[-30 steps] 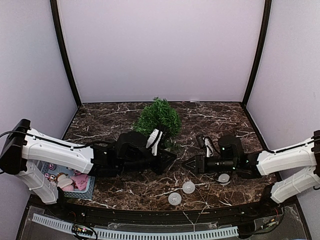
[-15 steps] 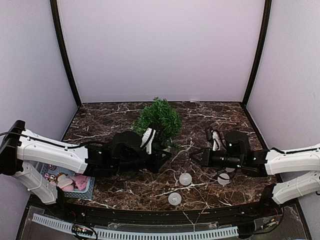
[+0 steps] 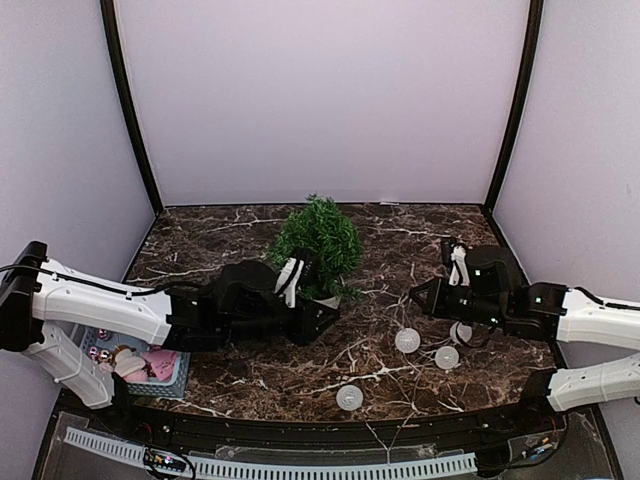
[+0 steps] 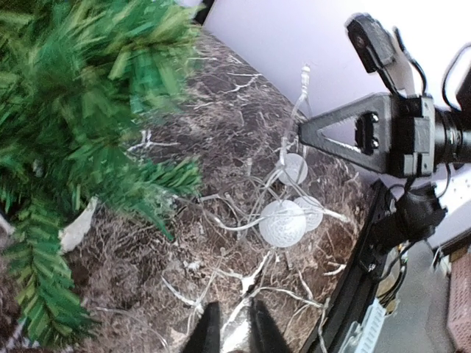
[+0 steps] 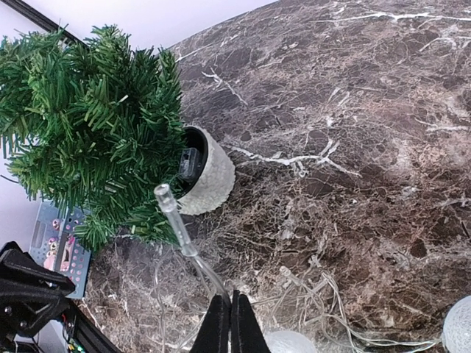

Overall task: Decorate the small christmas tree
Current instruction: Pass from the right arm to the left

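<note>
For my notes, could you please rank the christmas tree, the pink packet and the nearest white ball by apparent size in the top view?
Largest: christmas tree.
Then: pink packet, partly hidden.
Smallest: white ball.

Robot lab test cell, plain lilac walls (image 3: 320,100), black corner posts (image 3: 130,110), marble-look tabletop (image 3: 200,235) (dark, white-veined)

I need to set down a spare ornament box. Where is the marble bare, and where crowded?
Bare: the back-right marble between the small christmas tree and the right wall, and the strip behind the left arm. Crowded: front centre, where the light string and its balls lie near the left tool and the right tool.
</note>
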Action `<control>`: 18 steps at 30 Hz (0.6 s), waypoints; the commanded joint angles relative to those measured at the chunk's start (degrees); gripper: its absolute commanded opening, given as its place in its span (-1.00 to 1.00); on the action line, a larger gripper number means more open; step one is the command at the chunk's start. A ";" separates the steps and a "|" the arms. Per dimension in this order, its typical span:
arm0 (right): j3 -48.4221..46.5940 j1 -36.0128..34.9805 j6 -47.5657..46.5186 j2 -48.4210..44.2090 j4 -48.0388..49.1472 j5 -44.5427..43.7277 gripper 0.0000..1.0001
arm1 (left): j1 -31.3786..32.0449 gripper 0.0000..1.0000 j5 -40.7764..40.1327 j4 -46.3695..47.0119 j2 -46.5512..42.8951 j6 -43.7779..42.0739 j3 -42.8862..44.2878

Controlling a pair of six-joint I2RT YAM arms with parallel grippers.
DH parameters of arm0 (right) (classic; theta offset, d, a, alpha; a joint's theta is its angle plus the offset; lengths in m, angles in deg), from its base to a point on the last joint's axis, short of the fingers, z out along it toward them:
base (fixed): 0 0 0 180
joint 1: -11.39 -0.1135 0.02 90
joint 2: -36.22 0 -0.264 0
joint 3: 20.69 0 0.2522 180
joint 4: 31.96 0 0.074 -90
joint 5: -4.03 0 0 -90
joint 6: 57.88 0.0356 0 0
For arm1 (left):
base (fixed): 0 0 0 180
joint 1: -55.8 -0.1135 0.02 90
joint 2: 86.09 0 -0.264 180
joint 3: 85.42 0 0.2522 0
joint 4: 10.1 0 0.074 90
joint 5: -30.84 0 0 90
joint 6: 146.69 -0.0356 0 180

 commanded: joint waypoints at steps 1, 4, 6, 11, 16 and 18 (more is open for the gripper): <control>-3.14 0.32 -2.26 -1.21 -1.00 1.96 -1.00 | -0.25 -0.41 6.80 4.33 0.09 -4.08 2.07; -5.27 0.32 -4.33 -1.50 -1.79 5.79 -1.00 | -0.19 0.06 11.18 5.26 0.82 -6.68 3.87; -6.00 0.32 -4.98 -1.77 -2.06 8.38 -1.00 | -0.16 0.20 12.46 5.06 1.92 -7.80 5.74; -6.15 0.32 -5.31 -2.61 -1.74 11.06 -1.00 | 0.03 0.32 13.36 -0.36 6.91 -8.75 14.05; -5.84 0.32 -5.28 -2.77 0.20 11.97 -1.00 | 0.06 0.31 12.41 -3.63 13.22 -6.45 19.25; -5.75 0.32 -5.34 -2.68 0.91 12.73 -1.00 | 0.10 0.19 11.47 -5.48 15.11 -5.92 21.13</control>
